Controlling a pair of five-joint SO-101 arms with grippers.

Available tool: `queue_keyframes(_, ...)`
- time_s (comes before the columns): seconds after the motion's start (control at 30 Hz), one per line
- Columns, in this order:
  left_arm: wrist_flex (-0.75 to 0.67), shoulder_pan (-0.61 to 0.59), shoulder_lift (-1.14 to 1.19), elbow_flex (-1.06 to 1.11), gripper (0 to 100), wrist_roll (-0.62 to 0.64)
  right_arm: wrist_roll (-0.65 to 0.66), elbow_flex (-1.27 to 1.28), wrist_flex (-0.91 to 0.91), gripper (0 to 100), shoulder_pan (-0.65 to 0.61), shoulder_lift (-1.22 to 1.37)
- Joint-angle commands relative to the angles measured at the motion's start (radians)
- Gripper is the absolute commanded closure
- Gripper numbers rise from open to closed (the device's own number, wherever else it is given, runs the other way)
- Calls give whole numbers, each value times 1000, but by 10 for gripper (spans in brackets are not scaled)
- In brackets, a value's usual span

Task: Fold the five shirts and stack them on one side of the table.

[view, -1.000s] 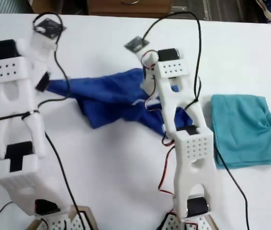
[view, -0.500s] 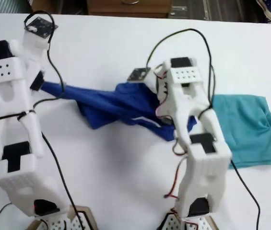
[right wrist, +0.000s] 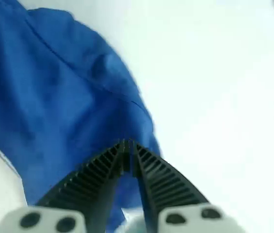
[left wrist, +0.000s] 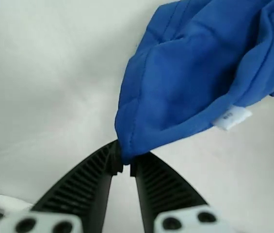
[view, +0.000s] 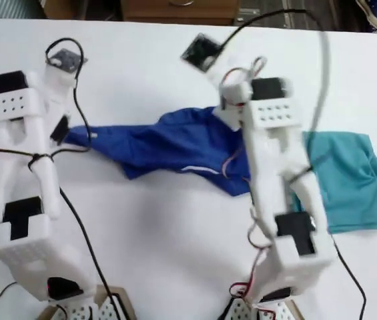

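Shirt in play: the blue shirt (view: 175, 143) is strung out across the middle of the white table (view: 175, 253), crumpled and unfolded, running from 9 o'clock up towards 1 o'clock. At the 9 o'clock end the left gripper (left wrist: 125, 165) has it. The jaws are squeezed almost together on a hemmed corner of the cloth, a tight pinch right at the tips, and the fabric fans out away from them. A small white label (left wrist: 231, 118) pokes out from the shirt's edge beyond that pinch.

From the high view, that same gripper (view: 61, 128) sits at the shirt's pointed tip. The left arm (view: 21, 153) lies along the table's 9 o'clock side.

Over at the other end, the right gripper (right wrist: 127, 150) is closed up too. Its ribbed fingers meet tip to tip on the blue cloth, and the shirt drapes away around them. The right arm (view: 275, 167) crosses over the shirt's 3 o'clock part and hides some of it.

At 3 o'clock on the table, just beside the blue one, the teal shirt (view: 351, 180) lies folded into a flat rectangle. Its layered edges show along the 6 o'clock side.
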Motion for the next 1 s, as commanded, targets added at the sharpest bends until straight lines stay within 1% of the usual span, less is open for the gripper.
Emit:
queue_keyframes(0.0, -12, -9, -58, 1, 977, -2, -15, -61, -41, 978, -53, 133)
queue_keyframes(0.1, -9, -9, -64, 1, 977, 0, -17, -186, -24, 975, -67, 255)
queue_keyframes(0.13, -8, -9, -64, 1, 977, 0, -17, -244, -1, 960, -68, 294)
queue_keyframes(0.17, -6, -9, -64, 1, 977, 0, -17, -307, 31, 931, -68, 329)
queue_keyframes(0.27, -6, -9, -63, 1, 977, 0, -17, -522, 130, 803, -70, 438)
queue_keyframes(0.33, -6, -9, -60, 1, 977, 0, -17, -658, 177, 754, -70, 512)
queue_keyframes(0.5, -11, -9, -60, 1, 977, 0, -17, -922, 277, 757, -77, 671)
queue_keyframes(0.63, -11, -9, -60, 1, 977, 0, -17, -1099, 352, 756, -88, 708)
queue_keyframes(0.77, -12, -8, -60, 1, 977, 0, -11, -1134, 332, 757, -111, 762)
queue_keyframes(0.97, -12, -8, -60, 1, 977, 0, -9, -1143, 354, 757, -128, 926)
